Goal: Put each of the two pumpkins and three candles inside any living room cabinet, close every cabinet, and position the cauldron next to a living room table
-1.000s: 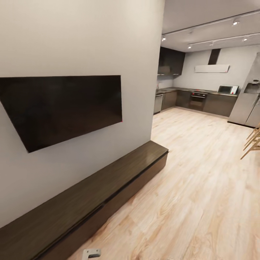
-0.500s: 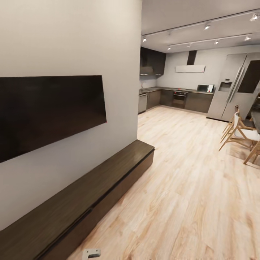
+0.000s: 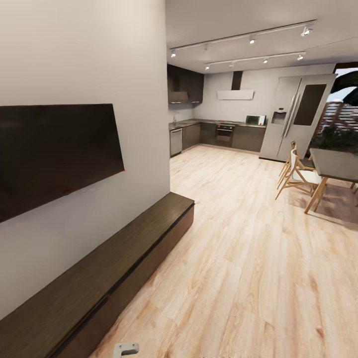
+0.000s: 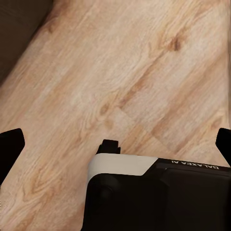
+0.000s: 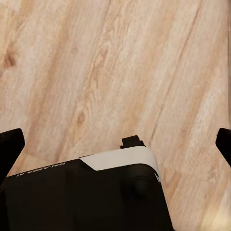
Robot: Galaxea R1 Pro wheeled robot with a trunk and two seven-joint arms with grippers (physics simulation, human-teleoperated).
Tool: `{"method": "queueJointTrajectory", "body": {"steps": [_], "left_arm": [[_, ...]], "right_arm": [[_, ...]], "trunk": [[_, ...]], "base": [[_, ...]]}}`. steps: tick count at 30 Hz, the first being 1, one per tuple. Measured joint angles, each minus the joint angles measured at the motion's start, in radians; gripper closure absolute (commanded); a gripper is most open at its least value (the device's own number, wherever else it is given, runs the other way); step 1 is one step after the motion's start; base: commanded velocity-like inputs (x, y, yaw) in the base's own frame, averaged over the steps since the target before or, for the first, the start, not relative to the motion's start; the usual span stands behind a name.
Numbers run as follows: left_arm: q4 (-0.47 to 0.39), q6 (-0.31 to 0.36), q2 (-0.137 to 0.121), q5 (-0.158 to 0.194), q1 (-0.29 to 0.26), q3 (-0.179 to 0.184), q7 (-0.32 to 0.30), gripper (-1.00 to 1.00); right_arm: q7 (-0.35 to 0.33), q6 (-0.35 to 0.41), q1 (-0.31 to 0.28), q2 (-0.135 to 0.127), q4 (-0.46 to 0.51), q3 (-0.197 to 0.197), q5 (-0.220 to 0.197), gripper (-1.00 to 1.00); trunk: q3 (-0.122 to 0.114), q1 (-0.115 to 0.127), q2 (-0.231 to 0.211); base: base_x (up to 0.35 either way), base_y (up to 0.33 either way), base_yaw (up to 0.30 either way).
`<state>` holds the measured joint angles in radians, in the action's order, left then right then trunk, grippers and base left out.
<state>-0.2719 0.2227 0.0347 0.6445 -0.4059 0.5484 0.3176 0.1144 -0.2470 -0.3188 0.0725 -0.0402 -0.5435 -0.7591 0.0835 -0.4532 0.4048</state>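
The cabinet (image 3: pixel 107 271), a long, low, dark-brown unit with a flat top and plain fronts, runs along the foot of the white wall (image 3: pixel 74 49) on the left side of the head view, from the near bottom corner away to the wall's end. Its front panels sit flush, with no door standing out. Above it a black television (image 3: pixel 54 151) hangs on the wall. Pale wood floor (image 3: pixel 238 268) spreads from the cabinet across the room to a kitchen at the far end, where dark cupboards (image 3: pixel 221 136), an oven (image 3: pixel 224 134) and a small microwave (image 3: pixel 255 120) line the back wall beside a tall grey refrigerator (image 3: pixel 291 117). To the right stands a dark dining table (image 3: pixel 335 164) with light wooden chairs (image 3: pixel 297 174) (2 at least) drawn up to it.

The left gripper (image 4: pixel 115 144) hangs over bare floor, its 2 dark fingertips (image 4: pixel 9 147) at opposite edges of the left wrist view, so the jaws are spread wide with nothing between them; a dark corner of the cabinet (image 4: pixel 19 29) shows there too. The right gripper (image 5: pixel 115 144) is likewise wide apart and holds nothing, with only floorboards (image 5: pixel 96 72) under it.
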Motion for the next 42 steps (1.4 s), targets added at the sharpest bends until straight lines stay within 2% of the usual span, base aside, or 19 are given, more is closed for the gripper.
{"method": "queueJointTrajectory", "body": {"steps": [24,35,42], "left_arm": [[0.0,0.0,0.0,0.0,0.0,0.0,0.0,-1.0],[0.0,0.0,0.0,-0.002,0.0,0.0,0.0,-1.0],[0.0,-0.001,0.0,-0.002,0.0,0.001,0.0,-1.0]], "right_arm": [[0.0,-0.001,0.0,0.0,0.0,0.0,0.0,-1.0],[0.001,-0.004,0.0,0.0,0.0,0.0,0.0,-1.0],[0.006,-0.006,0.0,0.0,0.0,0.0,-0.002,-1.0]], "trunk": [[0.0,0.0,0.0],[0.0,0.001,0.0],[0.0,0.001,0.0]], "base": [[0.014,0.0,-0.277],[0.244,0.0,-0.265],[0.318,0.0,-0.039]]}}
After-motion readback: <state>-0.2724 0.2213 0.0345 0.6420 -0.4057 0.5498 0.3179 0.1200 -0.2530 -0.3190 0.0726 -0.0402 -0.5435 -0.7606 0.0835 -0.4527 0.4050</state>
